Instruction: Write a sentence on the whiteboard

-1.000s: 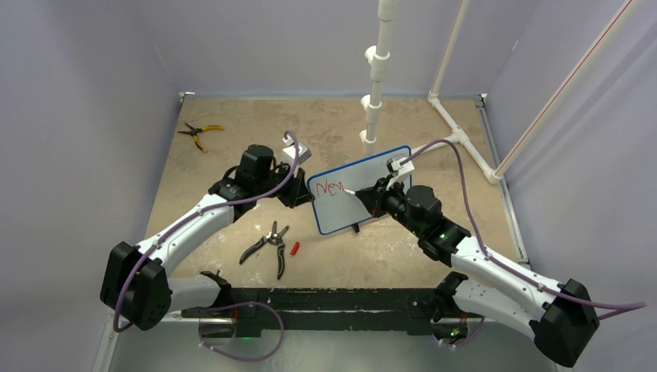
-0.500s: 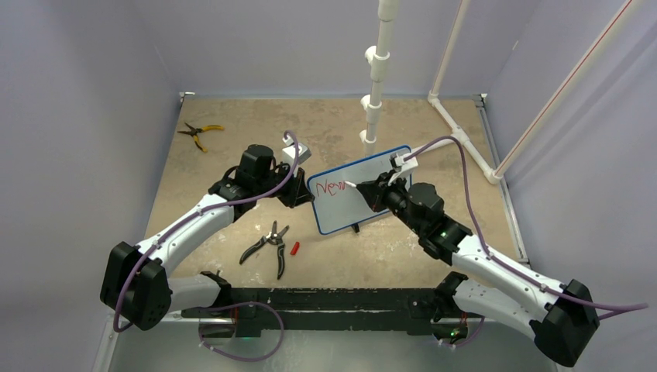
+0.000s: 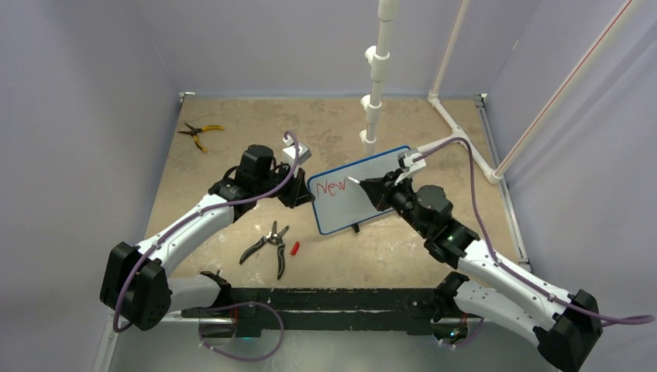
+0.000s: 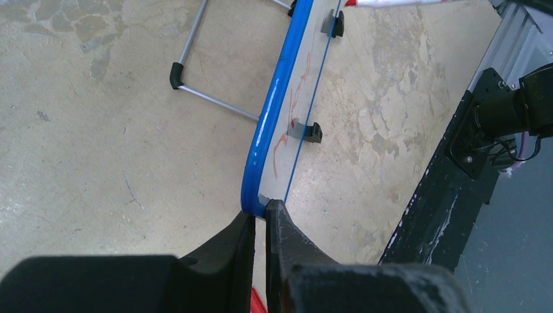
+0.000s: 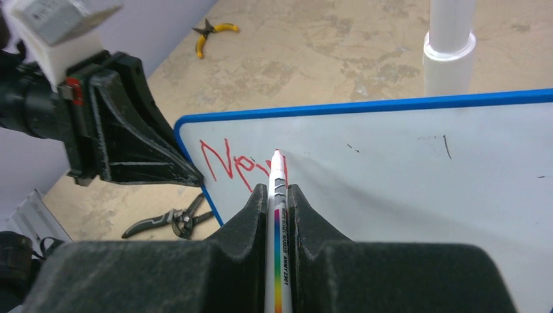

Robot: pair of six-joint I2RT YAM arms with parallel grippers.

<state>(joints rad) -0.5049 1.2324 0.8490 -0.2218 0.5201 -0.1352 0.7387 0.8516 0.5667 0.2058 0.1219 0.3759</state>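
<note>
The whiteboard (image 3: 352, 211) stands tilted mid-table, white with a thin blue frame (image 4: 266, 124). Red lettering reading roughly "New" (image 3: 333, 187) runs along its upper left part (image 5: 225, 160). My left gripper (image 3: 304, 194) is shut on the board's left edge, its fingertips pinching the blue frame's corner (image 4: 261, 216). My right gripper (image 5: 278, 193) is shut on a white marker (image 5: 279, 215) with a rainbow stripe. The marker's red tip (image 5: 277, 154) is just off the board near the end of the lettering (image 3: 351, 180).
Black cutters (image 3: 267, 244) and a small red cap (image 3: 294, 248) lie in front of the board's left side. Yellow pliers (image 3: 200, 132) sit at the far left. A white pipe post (image 3: 376, 85) and pipe frame (image 3: 465, 139) stand behind the board. The board's wire stand (image 4: 209, 98) rests behind it.
My right gripper has carried the marker tip up and a little right on the board, adding to the last red letter. The left gripper and the board have stayed put.
</note>
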